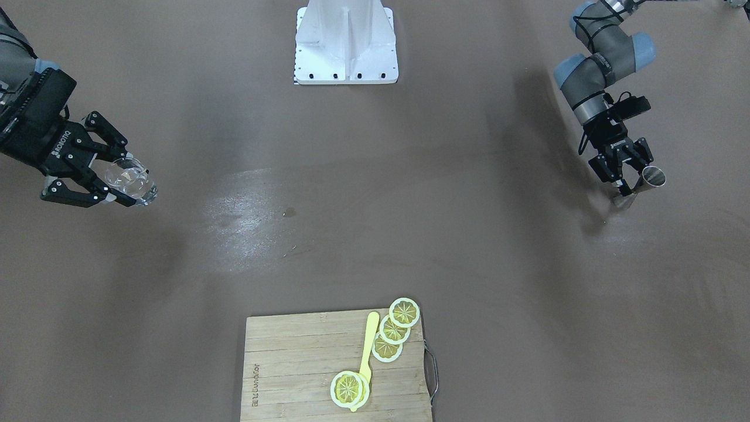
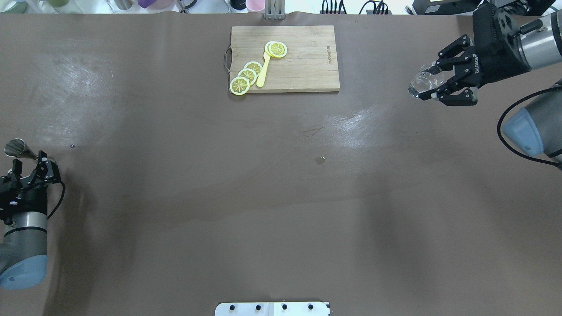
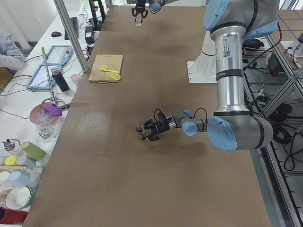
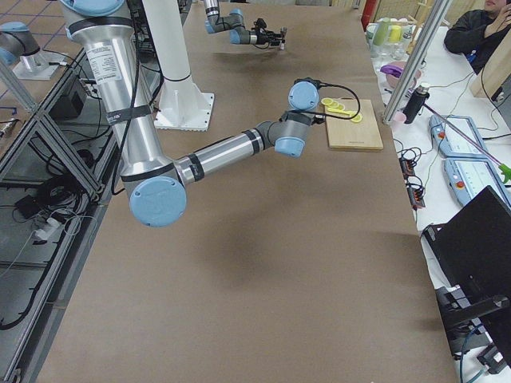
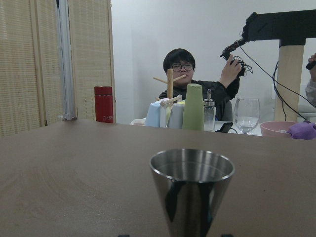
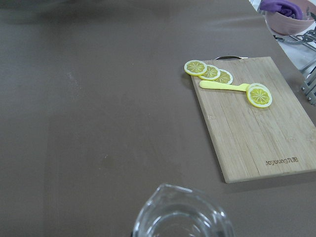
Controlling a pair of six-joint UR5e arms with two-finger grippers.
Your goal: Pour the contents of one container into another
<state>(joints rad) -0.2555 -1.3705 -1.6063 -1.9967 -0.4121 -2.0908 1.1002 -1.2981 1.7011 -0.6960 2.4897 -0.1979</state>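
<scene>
A clear glass cup (image 2: 420, 82) with a pouring lip is held well above the table, and my right gripper (image 2: 429, 82) is shut on it at the far right. In the front view the same glass cup (image 1: 138, 187) sits in the right gripper (image 1: 126, 179). The right wrist view shows its rim (image 6: 182, 215) from above. My left gripper (image 2: 30, 160) is closing on a cone-shaped steel cup (image 2: 15, 148), low at the table's left edge. The steel cup (image 5: 191, 190) stands upright, and its base is hidden, so I cannot tell whether it rests on the table.
A wooden cutting board (image 2: 307, 66) lies at the far middle with lemon slices (image 2: 246, 75) and a yellow spoon (image 2: 263, 70) on it. The white robot base (image 1: 345, 41) stands at the near edge. Bottles, cups and a seated person (image 5: 183, 74) are beyond the table's left end.
</scene>
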